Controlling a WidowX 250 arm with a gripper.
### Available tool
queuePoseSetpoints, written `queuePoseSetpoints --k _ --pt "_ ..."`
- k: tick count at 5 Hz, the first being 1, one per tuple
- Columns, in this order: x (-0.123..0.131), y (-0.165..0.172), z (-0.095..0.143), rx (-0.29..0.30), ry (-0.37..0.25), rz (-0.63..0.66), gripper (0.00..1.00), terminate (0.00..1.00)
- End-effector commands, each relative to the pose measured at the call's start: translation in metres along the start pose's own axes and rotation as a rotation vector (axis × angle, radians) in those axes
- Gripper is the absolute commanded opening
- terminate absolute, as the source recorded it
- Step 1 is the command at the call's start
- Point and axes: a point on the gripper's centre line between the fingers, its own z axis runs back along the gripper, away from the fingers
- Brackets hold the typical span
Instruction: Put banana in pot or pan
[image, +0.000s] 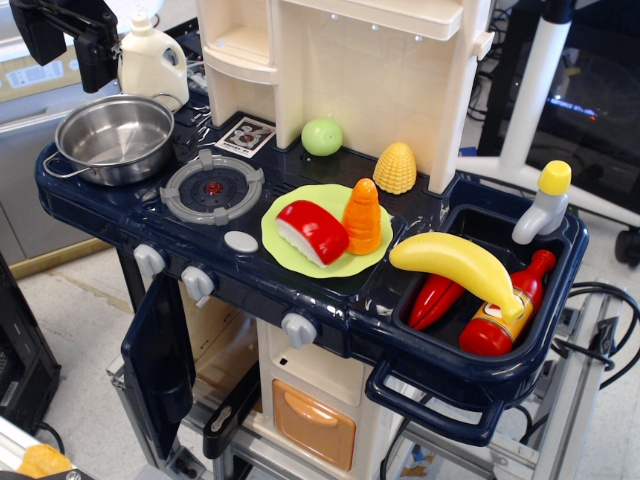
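Note:
The yellow banana (455, 262) lies across the near-left part of the dark sink (560, 300) at the right, resting over a red pepper (433, 302) and a red sauce bottle (500, 320). The shiny steel pot (115, 138) stands empty at the far left of the toy kitchen counter. My black gripper (68, 55) hangs at the top left, above and behind the pot and far from the banana. Its two fingers stand apart and hold nothing.
A grey burner (213, 187) lies between pot and green plate (300, 262). The plate holds a red-and-white piece (312, 230) and an orange carrot (362, 215). Corn (395, 168), a green ball (322, 137), a white jug (152, 60) and the faucet (545, 200) stand behind.

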Motion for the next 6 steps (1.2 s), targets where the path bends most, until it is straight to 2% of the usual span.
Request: queuePoseSetpoints --k 1,2,3,4,5,6 --pt "0.000 0.000 0.000 0.000 0.000 0.000 1.00 0.00" --pt "-0.001 -0.045 0.029 0.020 0.034 0.203 1.00 0.00" --pt "0.009 -0.086 0.063 0.009 0.091 0.449 1.00 0.00" --pt "0.022 -0.128 0.084 -0.041 0.096 0.706 1.00 0.00" --pt "0.031 -0.173 0.093 -0.031 0.072 0.926 1.00 0.00" --pt "0.044 -0.220 0.099 -0.039 0.034 1.089 1.00 0.00"
